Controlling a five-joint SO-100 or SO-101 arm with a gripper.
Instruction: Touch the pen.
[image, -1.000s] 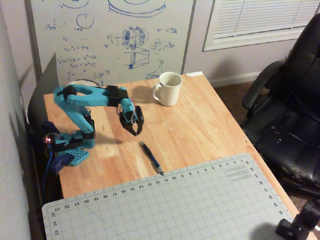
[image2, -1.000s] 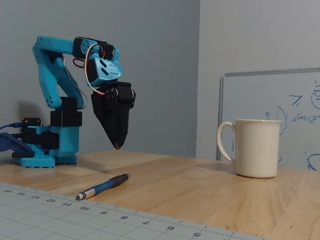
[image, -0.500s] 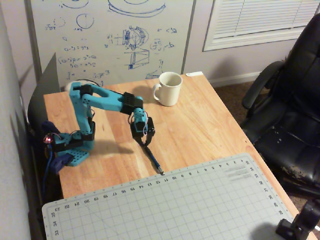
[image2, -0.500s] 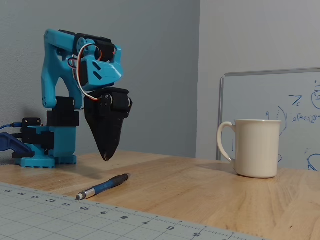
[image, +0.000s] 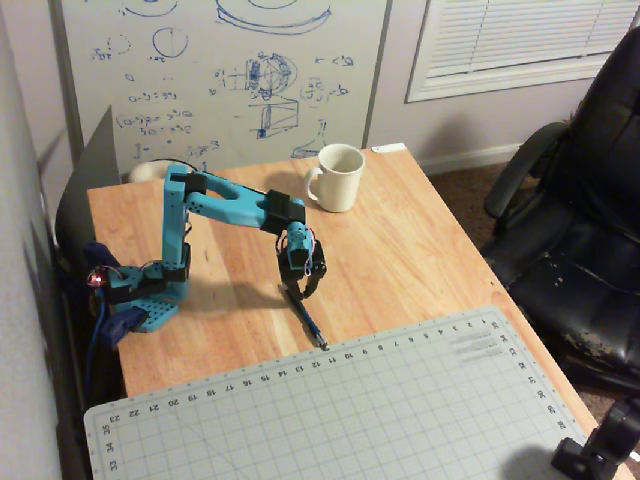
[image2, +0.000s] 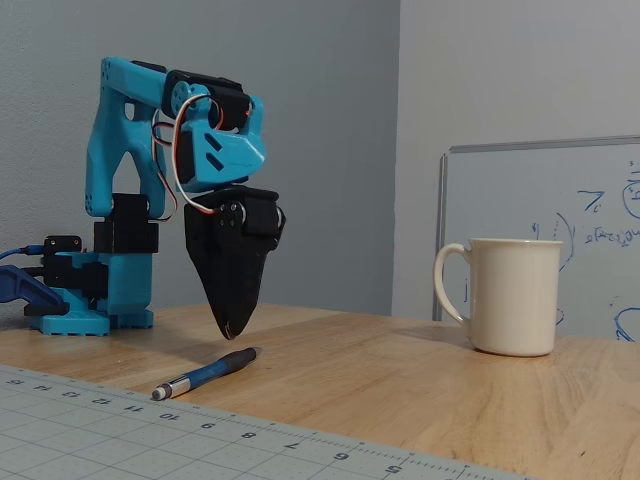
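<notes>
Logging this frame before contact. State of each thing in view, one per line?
gripper: shut, pointing down, just above the pen's dark end, not touching in the fixed view
pen: lying flat on the table, light tip toward the cutting mat
white mug: upright, handle facing the arm, contents not visible
cutting mat: flat on the table, nothing on it

Materials and finishes, desk setup

Table (image2: 400, 385): pale wood, smooth, satin sheen with visible grain. Arm (image2: 125, 130): turquoise matt plastic; gripper (image2: 232, 330) fingers black matt plastic. Pen (image2: 205, 373): dark smooth barrel, lighter metallic-looking tip. Mug (image2: 512, 296): cream glazed ceramic, soft gloss. Cutting mat (image: 340, 410): grey matt, gridded. Chair (image: 585, 200): black worn leather-like, glossy. Whiteboard (image: 220, 70): smooth, glossy.
</notes>
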